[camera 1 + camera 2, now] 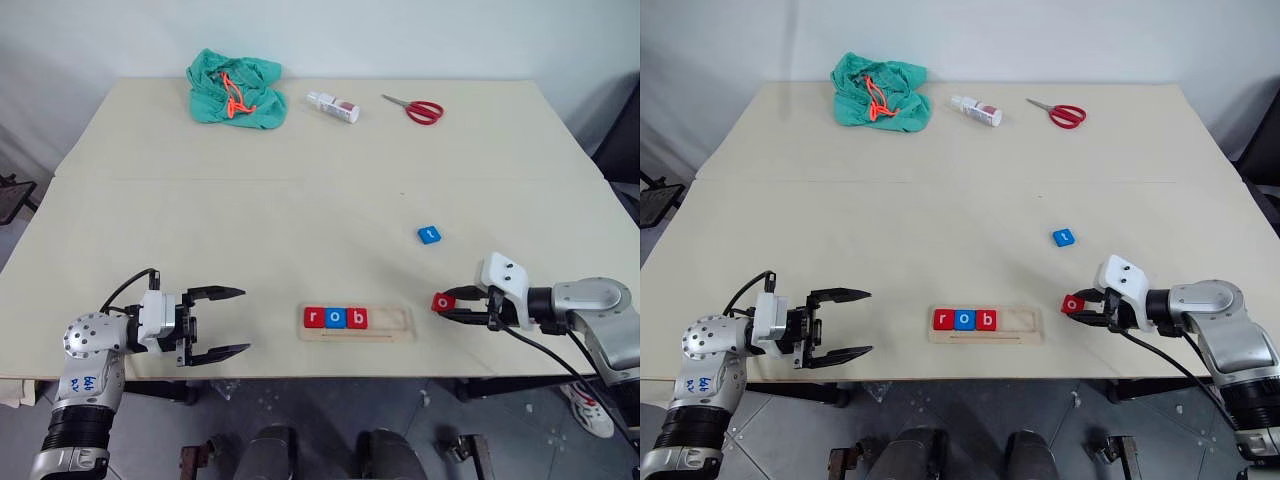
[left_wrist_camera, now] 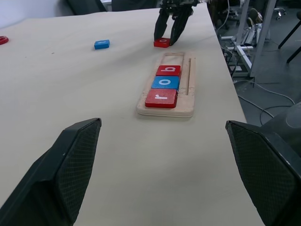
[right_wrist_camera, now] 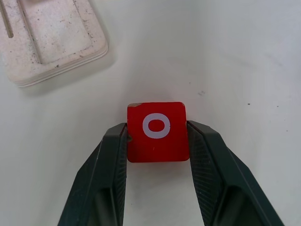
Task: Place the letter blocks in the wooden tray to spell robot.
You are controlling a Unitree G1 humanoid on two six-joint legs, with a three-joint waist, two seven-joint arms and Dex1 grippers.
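My left gripper [image 1: 228,322] idles with fingers spread wide, level, near the table's front edge. Just beyond, the wooden tray [image 1: 400,322] holds red r [image 1: 314,317], blue o [image 1: 335,318] and red b [image 1: 357,318], leaving its right end free. Beside that end, my right gripper [image 3: 157,136] pinches the red o block [image 3: 156,131] by both sides, evidently for the fourth place. Farther off lies the blue t block [image 1: 429,235].

Pale matt wooden tray [image 2: 165,107] (grainy, unvarnished), matt painted red o block [image 3: 157,132], matt cream table [image 1: 300,200], crumpled green cloth [image 1: 236,88].
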